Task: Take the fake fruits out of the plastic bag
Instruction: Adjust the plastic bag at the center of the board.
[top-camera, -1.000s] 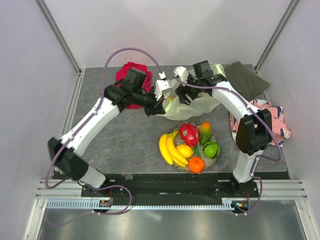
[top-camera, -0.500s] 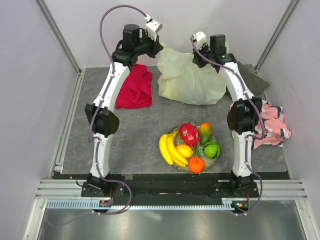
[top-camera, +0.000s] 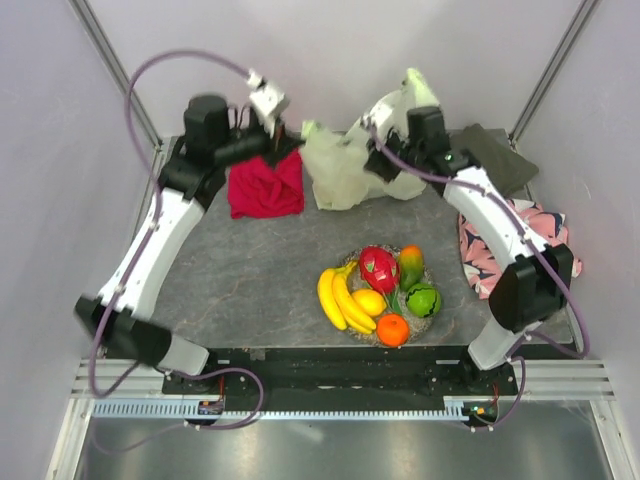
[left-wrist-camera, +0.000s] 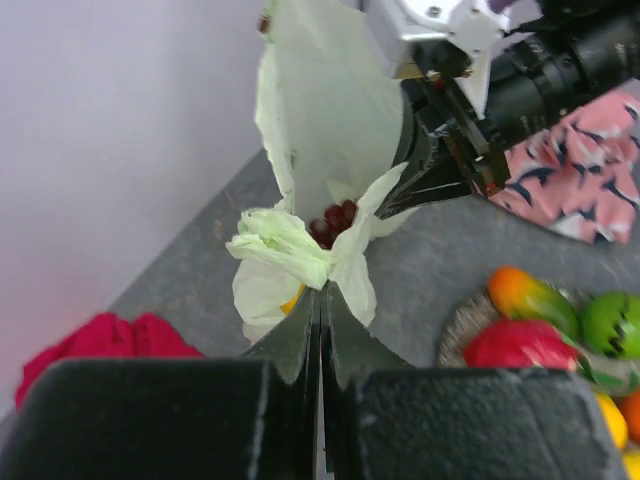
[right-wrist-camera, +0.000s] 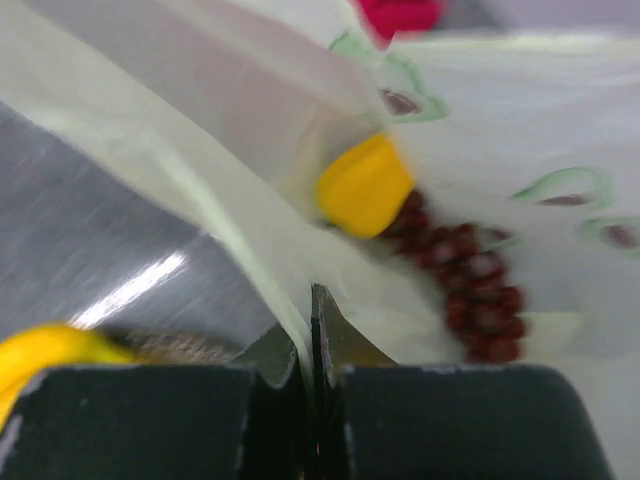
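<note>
**Top View: Bag Held at the Rear, Fruit on the Dish**

The plastic bag hangs bunched between the two arms at the rear of the table. The left gripper meets its left edge and the right gripper its right side. A red cloth lies just left of the bag. Near the front, a round dish carries a banana bunch, dragon fruit, mango, lemon, orange and green melon.

No writing, label, brand, number or sign can be read in any view. The bag has a few green-edged marks with dark centres, seen from the right wrist, but they are too blurred to tell whether they are print.
</note>
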